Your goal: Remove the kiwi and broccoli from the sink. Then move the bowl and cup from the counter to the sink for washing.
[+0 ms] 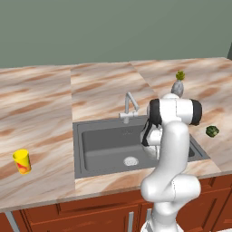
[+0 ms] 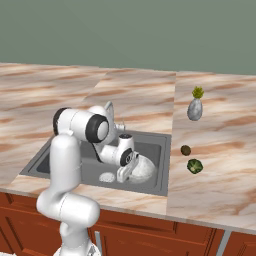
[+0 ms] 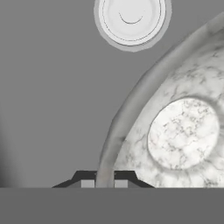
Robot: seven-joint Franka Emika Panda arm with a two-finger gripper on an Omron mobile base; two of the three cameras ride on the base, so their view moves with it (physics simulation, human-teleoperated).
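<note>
bowl [image 2: 142, 169]: 1 | cup [image 1: 22, 161]: 1 | kiwi [image 2: 185, 150]: 1 | broccoli [image 2: 194, 166]: 1 | vase [image 2: 195, 109]: 1 | sink [image 1: 102, 140]: 1

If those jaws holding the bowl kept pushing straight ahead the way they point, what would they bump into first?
Probably the sink floor: the gripper is shut on the rim of the bowl and points down at the grey basin bottom, with the drain off to one side.

Even, diffuse rendered light covers all three views, with no glare. The sink [image 1: 90, 136] basin shows only soft shading along its walls. Everything is sharp, without blur or edge distortion.
</note>
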